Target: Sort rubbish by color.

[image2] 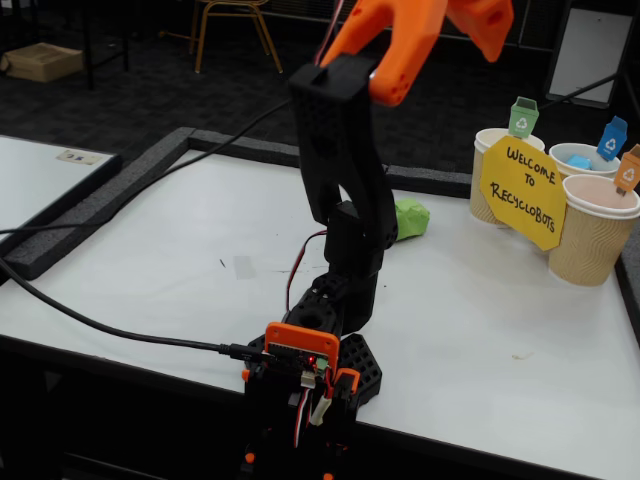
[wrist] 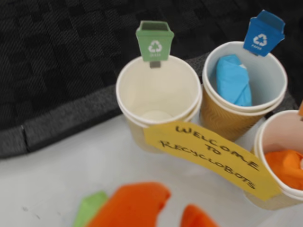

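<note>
White tabletop (image2: 150,260), edged in dark foam and set in a room with dark carpet and a wooden chair (image2: 232,20) behind, carries a black-and-orange robot arm (image2: 340,180) raised high over its base. Three ribbed paper cups stand clustered at the table's far right corner in the fixed view, fronted by a yellow hand-lettered sign (wrist: 213,156) reading "Welcome to Recyclobots". In the wrist view, the cup with the green bin tag (wrist: 158,101) is empty, the cup with the blue bin tag (wrist: 244,90) holds the blue paper wad (wrist: 233,79), and the cup at the right edge (wrist: 279,156) holds the orange paper wad (wrist: 284,168). The green paper wad (image2: 411,218) lies on the table just behind the arm in the fixed view, well apart from the cups, and shows as a blurred green shape at the bottom of the wrist view. The gripper (image2: 440,25) hangs in the air, its orange fingers (wrist: 130,205) spread apart with nothing between them.
</note>
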